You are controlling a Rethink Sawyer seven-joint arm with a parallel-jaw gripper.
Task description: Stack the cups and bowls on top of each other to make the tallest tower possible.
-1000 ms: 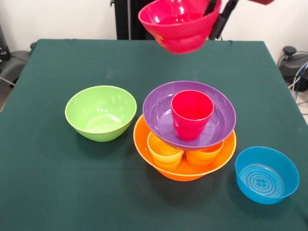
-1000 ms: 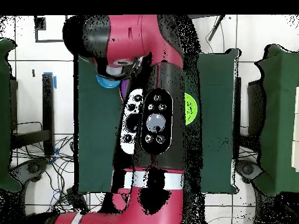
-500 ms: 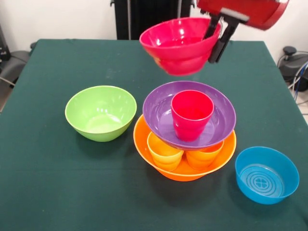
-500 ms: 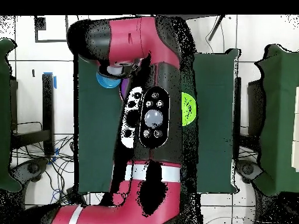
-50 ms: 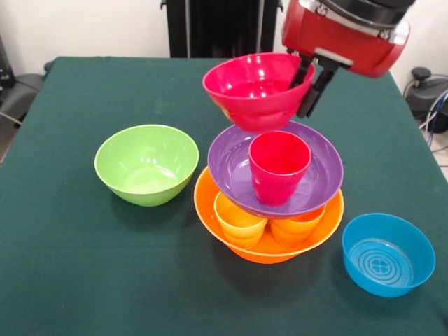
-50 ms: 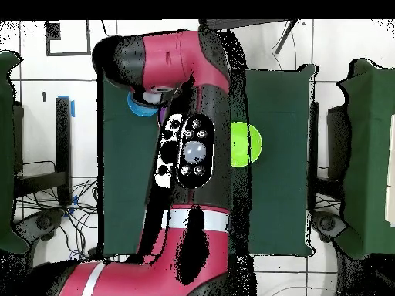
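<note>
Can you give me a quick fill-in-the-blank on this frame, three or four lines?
1. The gripper holds the ____ bowl by its rim.
2. The red cup stands upright inside the ____ bowl.
3. The purple bowl rests on two cups that sit in the ____ bowl.
4. The light blue bowl and the ____ bowl stand apart from the tower on the table.

Missing words: red; purple; orange; green

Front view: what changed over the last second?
The gripper, holding the red bowl by its rim, has brought it down from the top edge to just above the red cup in the purple bowl. The tower, green bowl and blue bowl stayed put.
</note>
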